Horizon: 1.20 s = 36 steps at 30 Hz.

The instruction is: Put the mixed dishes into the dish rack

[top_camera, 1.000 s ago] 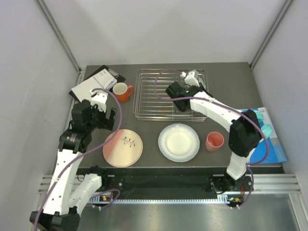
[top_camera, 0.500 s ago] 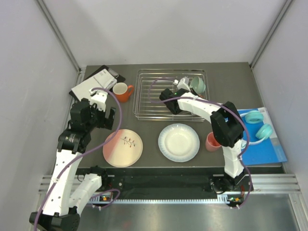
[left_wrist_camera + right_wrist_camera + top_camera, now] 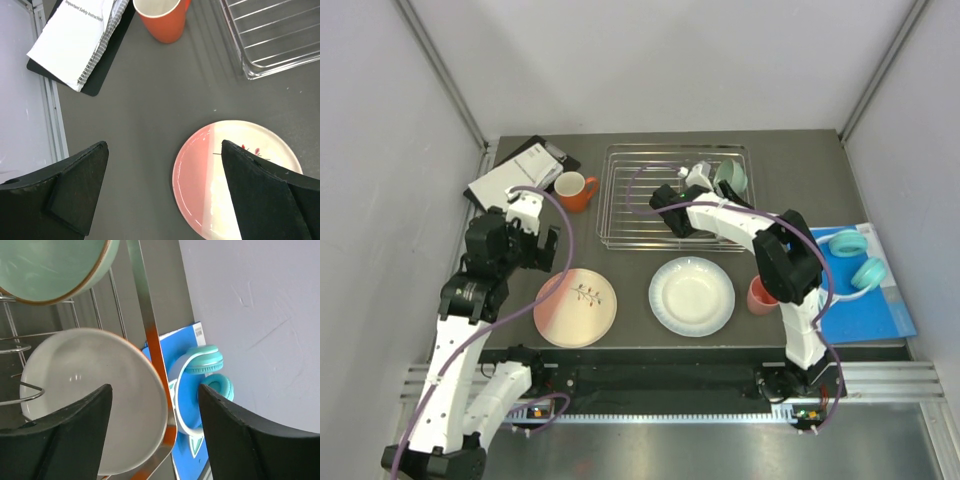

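Note:
The mint green bowl stands on edge in the back right of the dish rack; the right wrist view shows a whitish bowl beyond the fingertips. My right gripper is open just left of it, holding nothing. My left gripper hangs open above the table at the pink-and-cream plate's left edge. The orange mug is left of the rack. The white plate lies in front of it. The salmon-pink cup is partly hidden by my right arm.
A black-and-white booklet lies at the back left beside the mug. Turquoise headphones rest on a blue sheet at the right edge. Grey walls close in both sides and the back.
My right gripper has opened and let go of the whitish bowl, which now stands in the rack; the right arm has swung and folded closer. The left arm has barely moved.

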Each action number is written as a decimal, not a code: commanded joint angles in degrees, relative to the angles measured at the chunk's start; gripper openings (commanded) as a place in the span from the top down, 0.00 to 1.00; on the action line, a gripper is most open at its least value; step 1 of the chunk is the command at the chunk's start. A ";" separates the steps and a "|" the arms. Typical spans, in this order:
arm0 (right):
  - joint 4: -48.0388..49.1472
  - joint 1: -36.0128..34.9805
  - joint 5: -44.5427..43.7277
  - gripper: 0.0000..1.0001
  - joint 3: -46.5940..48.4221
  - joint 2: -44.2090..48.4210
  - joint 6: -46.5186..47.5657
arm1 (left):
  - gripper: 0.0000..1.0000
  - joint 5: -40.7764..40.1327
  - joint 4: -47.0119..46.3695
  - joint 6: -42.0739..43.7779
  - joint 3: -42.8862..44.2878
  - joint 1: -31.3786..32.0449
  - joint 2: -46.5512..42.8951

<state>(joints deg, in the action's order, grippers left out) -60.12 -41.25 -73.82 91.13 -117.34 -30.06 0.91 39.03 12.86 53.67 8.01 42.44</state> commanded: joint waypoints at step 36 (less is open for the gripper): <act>25.31 11.19 43.58 0.15 -26.35 54.49 5.46 | 0.08 2.61 -22.15 -17.34 5.21 8.16 34.46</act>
<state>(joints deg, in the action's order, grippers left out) -38.13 -32.01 -33.54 66.61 -67.35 -24.97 3.20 19.20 -0.75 56.27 14.72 74.65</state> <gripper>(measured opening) 0.844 0.925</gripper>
